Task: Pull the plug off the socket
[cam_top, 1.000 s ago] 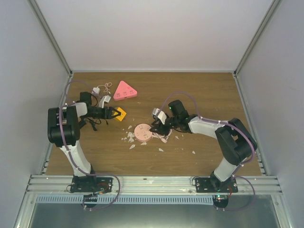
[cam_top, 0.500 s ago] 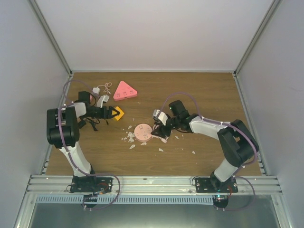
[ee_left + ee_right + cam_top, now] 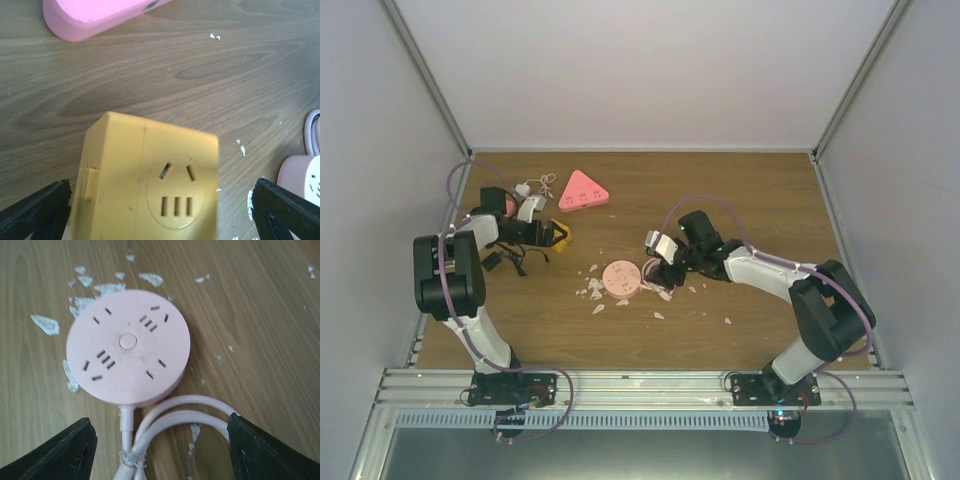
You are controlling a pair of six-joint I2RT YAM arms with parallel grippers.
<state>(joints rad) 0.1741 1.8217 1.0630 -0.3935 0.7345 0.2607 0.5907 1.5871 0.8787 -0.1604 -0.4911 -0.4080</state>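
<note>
The plug, a yellow cube adapter (image 3: pixel 561 233), lies on the wood table apart from the round pink socket (image 3: pixel 620 278). In the left wrist view the cube (image 3: pixel 145 180) shows its outlet face and sits between the fingers of my open left gripper (image 3: pixel 160 200), with a gap on both sides. My left gripper (image 3: pixel 548 236) is just left of the cube. My right gripper (image 3: pixel 656 271) stands open just right of the socket (image 3: pixel 128 347). The socket's looped pink cable (image 3: pixel 200 407) lies between the right gripper's fingers (image 3: pixel 160 427), and they touch nothing.
A pink triangular power strip (image 3: pixel 582 190) and a small white charger with its cord (image 3: pixel 532 190) lie at the back left. White flakes (image 3: pixel 592 291) are scattered around the socket. Enclosure walls stand close on the left, right and back.
Both grippers have opened. The left arm drew back to the left and the yellow cube shifted slightly left with it. The right gripper backed off the pink socket, which stayed in place.
</note>
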